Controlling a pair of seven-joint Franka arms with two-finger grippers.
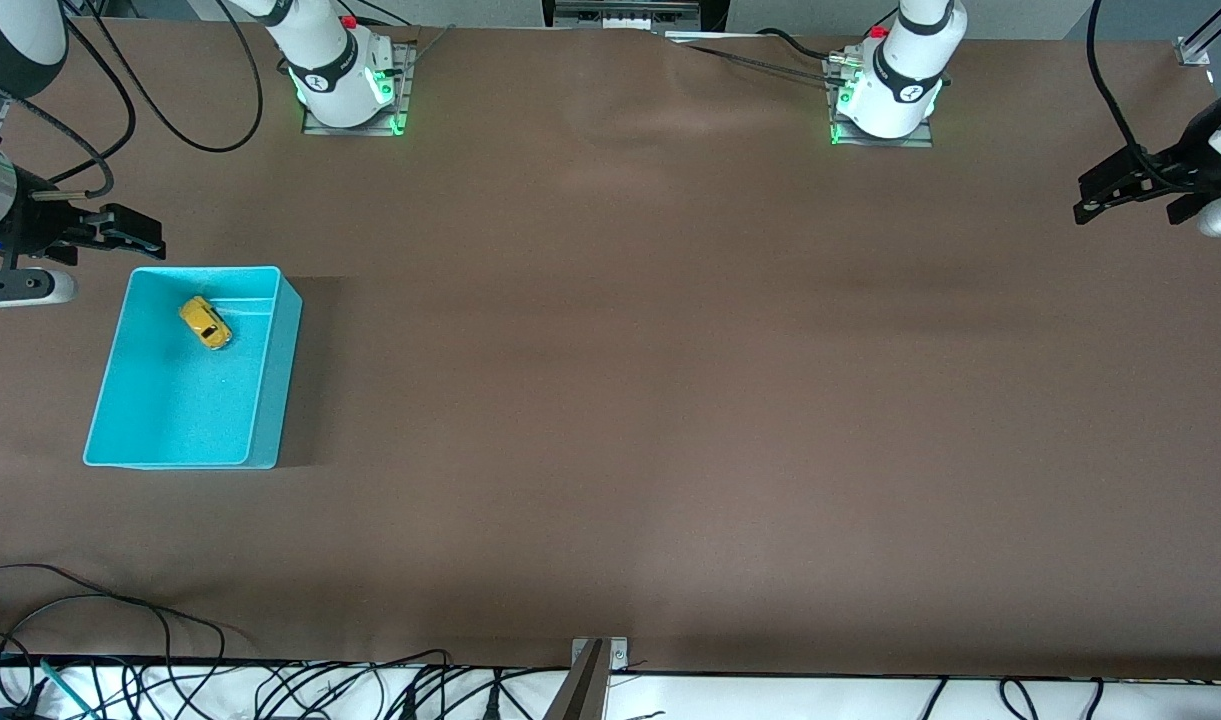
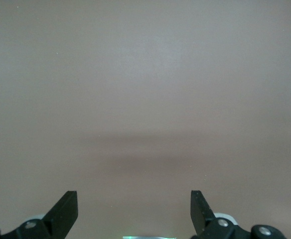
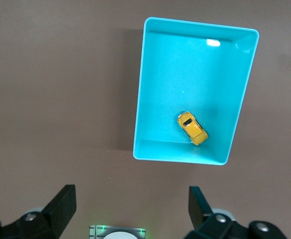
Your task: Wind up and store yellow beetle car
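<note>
The yellow beetle car (image 1: 206, 322) sits inside the turquoise bin (image 1: 270, 380), on its floor, close to the wall of the bin that lies farthest from the front camera. The bin rests on the brown worktop (image 1: 670, 400) toward the right arm's end. The right gripper (image 1: 130, 230) hangs in the air just beside the bin's corner, over the worktop, its jaws spread wide and holding nothing. The left gripper (image 1: 1105, 195) waits well apart from the bin, over the worktop at the left arm's end, its jaws likewise spread and empty. In the right wrist view the car (image 3: 192, 128) lies at a slant to the bin's (image 3: 145, 89) walls.
</note>
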